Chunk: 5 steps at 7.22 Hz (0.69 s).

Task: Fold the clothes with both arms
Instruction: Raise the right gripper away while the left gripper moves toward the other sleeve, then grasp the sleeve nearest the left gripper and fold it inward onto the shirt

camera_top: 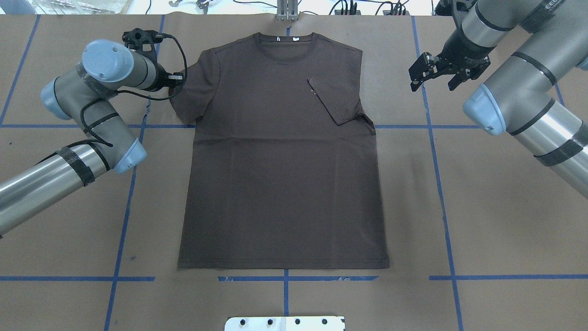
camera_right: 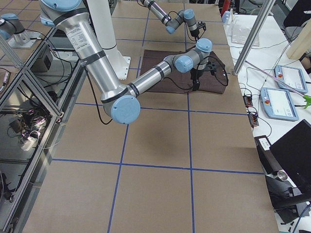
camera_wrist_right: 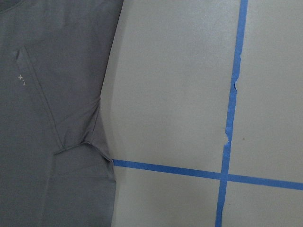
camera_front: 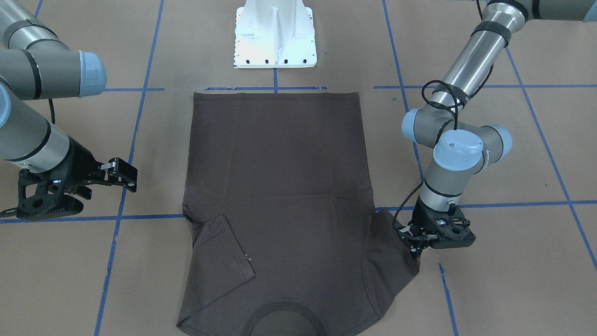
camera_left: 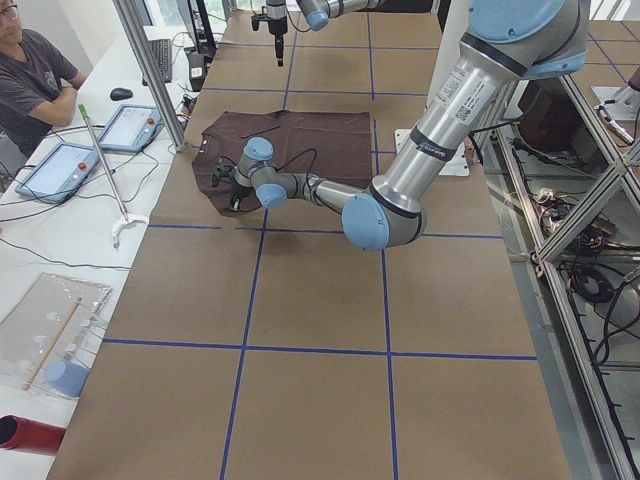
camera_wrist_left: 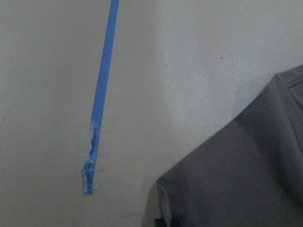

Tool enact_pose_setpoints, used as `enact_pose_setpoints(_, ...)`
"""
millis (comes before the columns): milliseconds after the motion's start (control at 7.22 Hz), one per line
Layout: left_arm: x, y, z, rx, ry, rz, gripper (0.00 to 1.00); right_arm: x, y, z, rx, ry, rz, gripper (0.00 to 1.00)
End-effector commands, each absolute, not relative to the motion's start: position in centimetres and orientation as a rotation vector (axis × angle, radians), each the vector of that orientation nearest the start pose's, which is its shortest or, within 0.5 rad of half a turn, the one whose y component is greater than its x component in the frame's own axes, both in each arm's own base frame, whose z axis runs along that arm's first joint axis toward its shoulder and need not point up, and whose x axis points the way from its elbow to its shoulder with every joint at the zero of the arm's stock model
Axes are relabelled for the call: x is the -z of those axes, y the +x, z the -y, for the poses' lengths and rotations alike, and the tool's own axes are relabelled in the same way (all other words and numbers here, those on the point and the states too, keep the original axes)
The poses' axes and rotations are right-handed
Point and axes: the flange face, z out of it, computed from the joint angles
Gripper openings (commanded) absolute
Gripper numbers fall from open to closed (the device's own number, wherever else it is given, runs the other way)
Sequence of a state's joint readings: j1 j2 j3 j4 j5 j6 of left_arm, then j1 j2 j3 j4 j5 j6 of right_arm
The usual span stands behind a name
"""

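Note:
The dark brown-grey T-shirt [camera_front: 280,177] [camera_top: 280,184] lies flat on the brown table, its collar on the far side from the robot's base. One sleeve [camera_top: 333,103] [camera_wrist_right: 52,94] is folded in over the chest, and a small pale print shows beside it. The other sleeve [camera_top: 193,92] [camera_wrist_left: 246,179] is spread out flat. My left gripper [camera_front: 414,252] [camera_top: 177,79] sits low at that sleeve's outer hem, fingers together on the cloth edge. My right gripper [camera_front: 105,184] [camera_top: 434,82] hovers open above bare table beside the folded sleeve, touching nothing.
The white pedestal base [camera_front: 275,37] [camera_top: 285,323] stands just beyond the shirt's bottom hem. Blue tape lines [camera_top: 441,184] grid the brown tabletop. A seated person [camera_left: 30,70] and tablets [camera_left: 60,165] are at a side desk past the collar end.

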State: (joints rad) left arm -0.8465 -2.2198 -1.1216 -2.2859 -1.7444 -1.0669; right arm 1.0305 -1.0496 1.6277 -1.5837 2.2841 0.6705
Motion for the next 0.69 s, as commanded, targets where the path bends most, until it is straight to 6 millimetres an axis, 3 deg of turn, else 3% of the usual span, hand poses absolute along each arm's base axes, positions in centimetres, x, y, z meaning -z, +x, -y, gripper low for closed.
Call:
enact_pose_setpoints(0,-30.0,43.0,67.0,0.257,0.423,-0.796,0.0,-32.6,-28.1,60.6,0.077,0.054,0.879,1.0)
enact_pose_setpoints(139,-25.7,44.3,67.0,0.317,0.374,-0.791,0.0,-32.4,-27.9,60.6,0.079,0.061,0.883,1.0)
enact_pose_setpoints(277,-24.1,48.2,64.9,0.346,0.329,-0.829,0.0,-32.4,-27.6,60.7,0.079,0.065,0.883,1.0)
enact_pose_setpoints(554,-22.9,52.1,64.0,0.349,0.297,-0.839,0.0,-32.7,-26.8,60.7,0.068,0.067,0.881,1.0)
